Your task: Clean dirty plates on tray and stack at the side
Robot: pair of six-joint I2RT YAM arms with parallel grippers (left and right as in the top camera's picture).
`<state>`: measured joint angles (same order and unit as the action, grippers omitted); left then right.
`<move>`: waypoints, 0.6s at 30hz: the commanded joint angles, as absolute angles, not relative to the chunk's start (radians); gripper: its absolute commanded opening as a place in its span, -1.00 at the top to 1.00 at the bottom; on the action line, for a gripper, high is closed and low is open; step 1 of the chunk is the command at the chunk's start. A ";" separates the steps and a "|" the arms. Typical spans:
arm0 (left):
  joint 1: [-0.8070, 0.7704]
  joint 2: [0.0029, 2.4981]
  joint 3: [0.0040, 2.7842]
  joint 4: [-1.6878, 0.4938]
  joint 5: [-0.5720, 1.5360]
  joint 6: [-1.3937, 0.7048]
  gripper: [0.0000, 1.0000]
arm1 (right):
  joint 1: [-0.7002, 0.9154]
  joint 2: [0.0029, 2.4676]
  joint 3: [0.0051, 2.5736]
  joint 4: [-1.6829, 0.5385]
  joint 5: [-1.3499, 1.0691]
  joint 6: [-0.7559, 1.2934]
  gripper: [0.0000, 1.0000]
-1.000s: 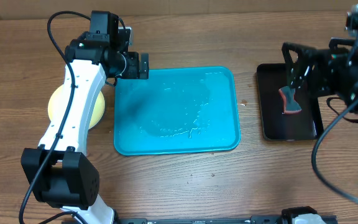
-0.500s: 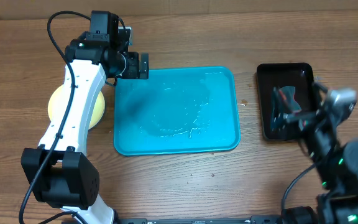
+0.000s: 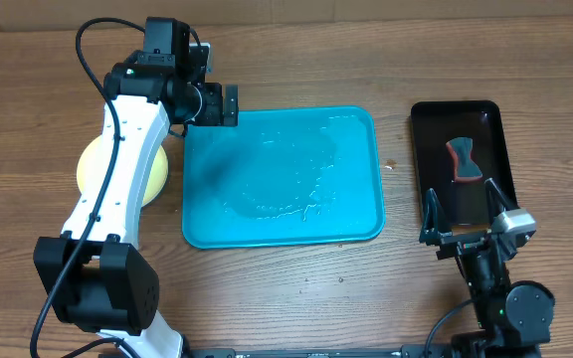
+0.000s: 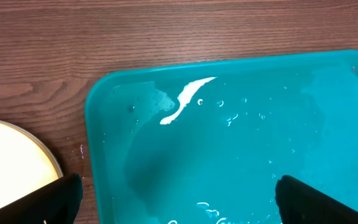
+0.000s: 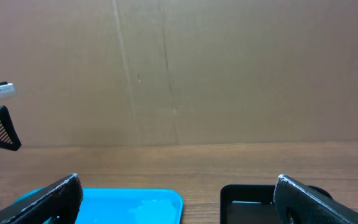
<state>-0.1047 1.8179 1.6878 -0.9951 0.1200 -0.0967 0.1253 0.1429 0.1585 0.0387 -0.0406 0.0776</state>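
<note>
The turquoise tray (image 3: 282,214) lies mid-table, wet and with no plates on it; it also shows in the left wrist view (image 4: 229,124) and the right wrist view (image 5: 129,204). A pale yellow plate (image 3: 90,167) sits left of the tray, largely hidden under my left arm; it shows at the left wrist view's edge (image 4: 11,155). I cannot tell how many plates lie there, and no light blue plate shows. My left gripper (image 3: 229,104) (image 4: 176,202) is open and empty above the tray's far left corner. My right gripper (image 3: 463,221) (image 5: 179,205) is open and empty, near the table's front right.
A narrow black tray (image 3: 490,119) stands right of the turquoise tray and holds a red and grey cleaning tool (image 3: 463,159). The black tray's far edge shows in the right wrist view (image 5: 247,198). A cardboard wall (image 5: 179,74) stands behind the table.
My right arm has drawn back from over the black tray to the front right. The tool lies in the black tray as before. The left arm has not moved.
</note>
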 commanded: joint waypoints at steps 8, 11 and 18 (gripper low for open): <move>-0.107 1.830 1.702 -0.993 0.123 -0.085 -0.99 | 0.129 0.002 0.008 0.050 -0.001 0.076 -1.00; -0.107 1.830 1.702 -0.993 0.123 -0.085 -0.99 | 0.129 0.002 0.008 -0.064 -0.006 0.087 -1.00; -0.107 1.830 1.702 -0.993 0.123 -0.085 -0.99 | 0.131 0.003 0.008 -0.080 -0.053 0.165 -1.00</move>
